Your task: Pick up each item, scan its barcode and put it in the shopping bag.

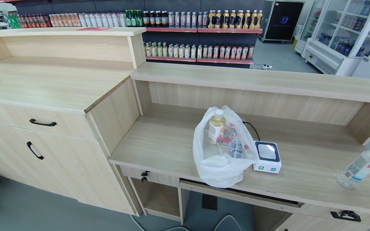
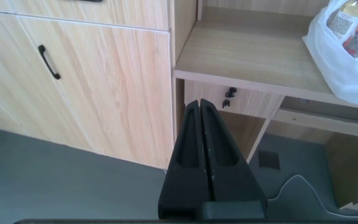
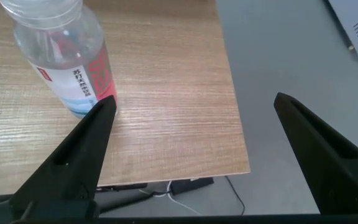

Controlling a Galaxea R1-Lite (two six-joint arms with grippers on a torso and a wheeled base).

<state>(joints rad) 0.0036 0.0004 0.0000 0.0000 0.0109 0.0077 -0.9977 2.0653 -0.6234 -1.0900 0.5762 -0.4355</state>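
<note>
The white plastic shopping bag (image 1: pixel 223 160) stands open on the desk (image 1: pixel 159 141), touching the left side of the barcode scanner (image 1: pixel 267 156), probably so a scanned item has only a short way to go. A bottle of yellow drink (image 1: pixel 216 126) stands upright inside the bag, so that item looks finished. A clear water bottle (image 1: pixel 360 166) stands upright well to the right of the scanner and appears to be the one left to handle. The right claw (image 3: pixel 194 99) is spread wide beside this bottle, one finger (image 3: pixel 98 124) close against its label. Whether they touch cannot be told, but the stance suits a grasp. The left claw (image 2: pixel 201 107) is pressed together, empty, low before the desk front, well left of the scanner, seemingly parked clear.
</note>
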